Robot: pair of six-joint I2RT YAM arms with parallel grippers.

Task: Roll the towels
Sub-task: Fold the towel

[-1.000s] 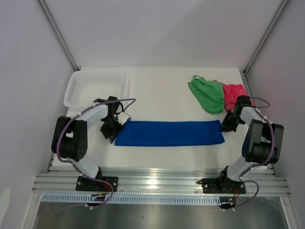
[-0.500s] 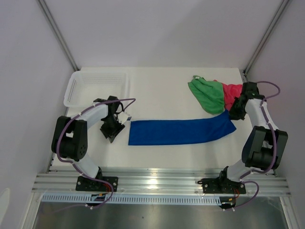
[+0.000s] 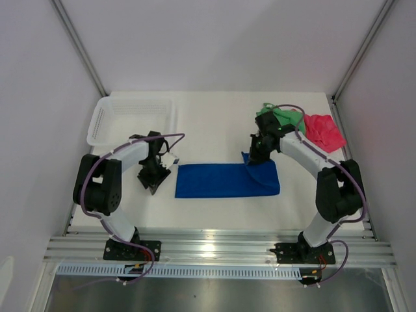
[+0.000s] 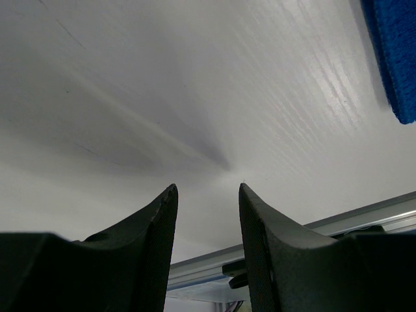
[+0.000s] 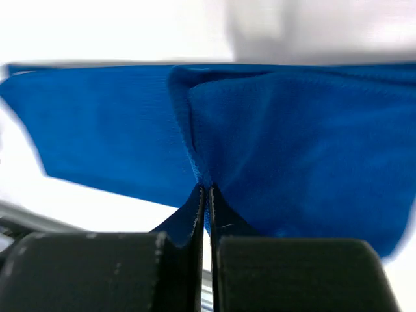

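Towel [image 3: 218, 181], blue, fold pinched in right tool [image 5: 207, 192].

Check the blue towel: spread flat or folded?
Partly folded: blue towel has its right end doubled over the rest, pinched by right gripper.

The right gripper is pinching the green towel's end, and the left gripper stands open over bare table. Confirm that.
Wrong towel. The right gripper is pinching the end of the blue towel, as the right wrist view shows; the green towel lies farther back. The left gripper does stand open over bare table.
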